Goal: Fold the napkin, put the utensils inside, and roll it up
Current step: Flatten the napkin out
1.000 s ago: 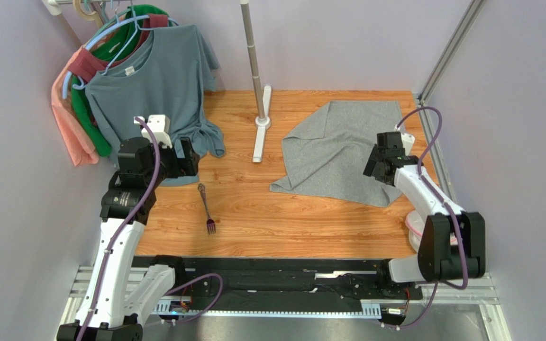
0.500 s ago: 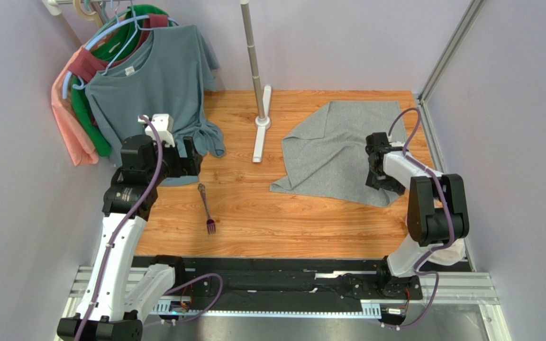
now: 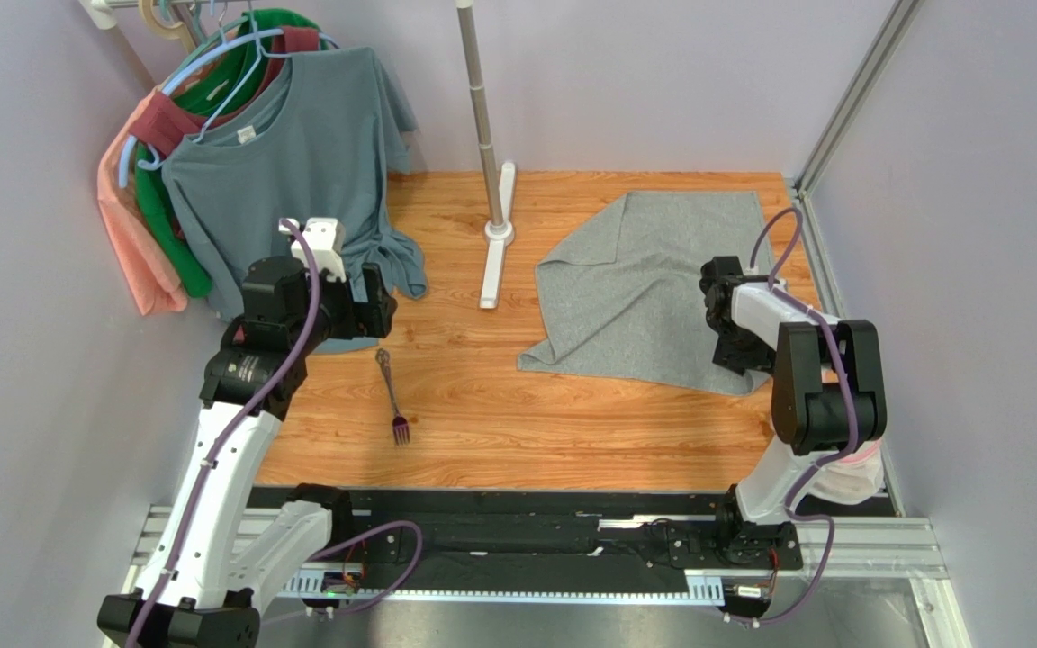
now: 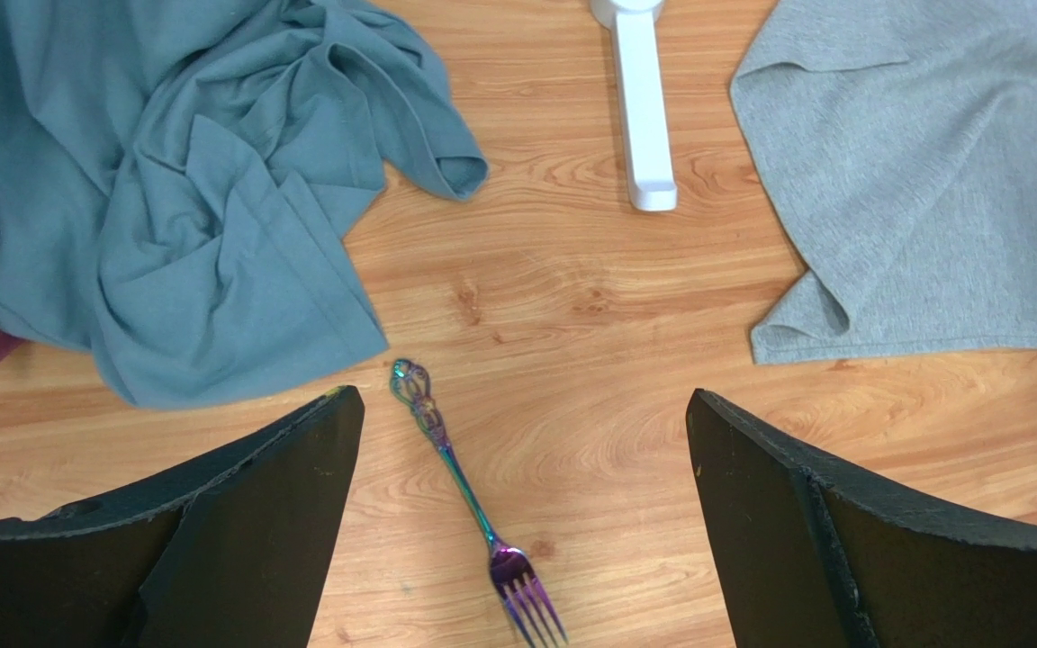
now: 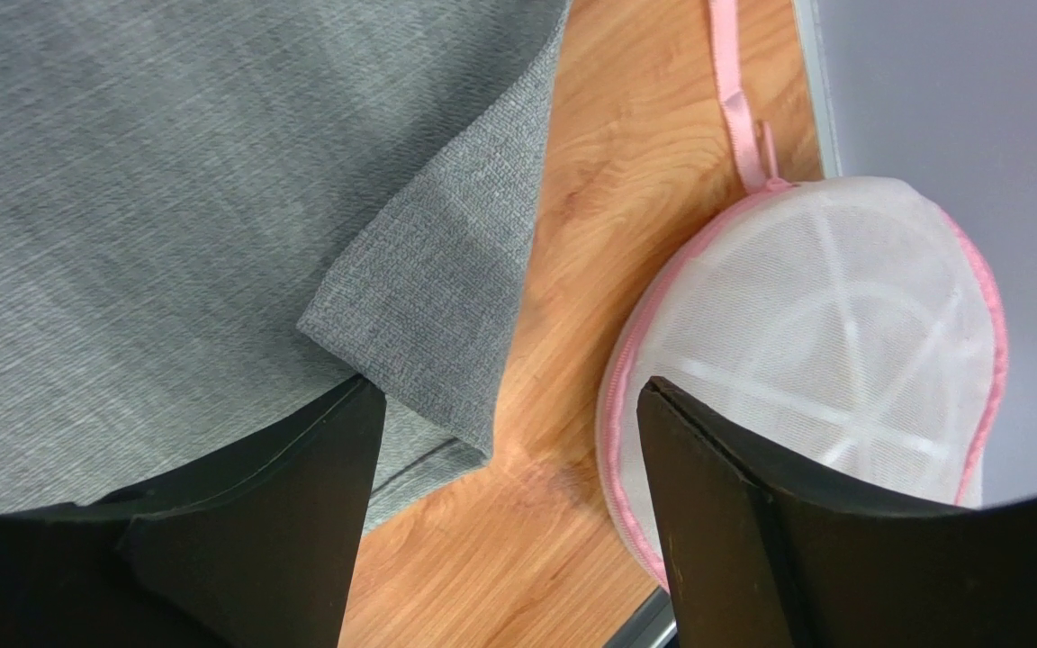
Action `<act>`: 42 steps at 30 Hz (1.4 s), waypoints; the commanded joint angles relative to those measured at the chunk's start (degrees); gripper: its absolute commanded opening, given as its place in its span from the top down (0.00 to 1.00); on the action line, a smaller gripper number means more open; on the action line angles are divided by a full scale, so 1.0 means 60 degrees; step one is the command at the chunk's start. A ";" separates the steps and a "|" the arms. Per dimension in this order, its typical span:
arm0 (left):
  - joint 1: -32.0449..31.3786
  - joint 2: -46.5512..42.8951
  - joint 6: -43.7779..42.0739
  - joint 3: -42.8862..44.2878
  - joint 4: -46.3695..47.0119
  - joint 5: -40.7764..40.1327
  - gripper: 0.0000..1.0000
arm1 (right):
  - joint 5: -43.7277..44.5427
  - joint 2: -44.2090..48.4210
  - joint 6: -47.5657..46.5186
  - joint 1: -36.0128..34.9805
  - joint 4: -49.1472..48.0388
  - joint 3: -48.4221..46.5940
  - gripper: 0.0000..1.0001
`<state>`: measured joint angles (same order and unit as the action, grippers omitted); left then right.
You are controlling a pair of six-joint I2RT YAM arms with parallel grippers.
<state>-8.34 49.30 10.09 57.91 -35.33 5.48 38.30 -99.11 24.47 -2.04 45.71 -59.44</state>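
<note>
Napkin [image 3: 646, 290] lies unfolded, slightly rumpled, on the right half of the counter [image 3: 484, 432]; its near right corner, doubled over, sits directly below the right pincer [image 5: 508, 388], whose jaws stand spread and empty with the corner between them; the right arm is the nearer. Fork [image 4: 470, 500] lies well apart to the left, below the spread, empty left pincer [image 4: 524, 398], handle far, tines near. Mesh bag [image 5: 822, 392] lies just beside the corner; stand foot [image 4: 639, 108] is near the napkin's left edge; T-shirt [image 4: 186, 203] trails beside the fork's handle.
</note>
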 commanded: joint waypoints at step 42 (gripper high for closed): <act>-0.1408 -0.0394 -0.0319 -0.0042 0.0249 -0.0693 0.01 | -0.5255 0.0202 0.0770 -0.4376 -0.3793 -0.1008 0.28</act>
<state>-16.49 47.97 9.61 57.89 -35.33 1.54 11.49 -95.24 28.29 -27.18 30.26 -65.89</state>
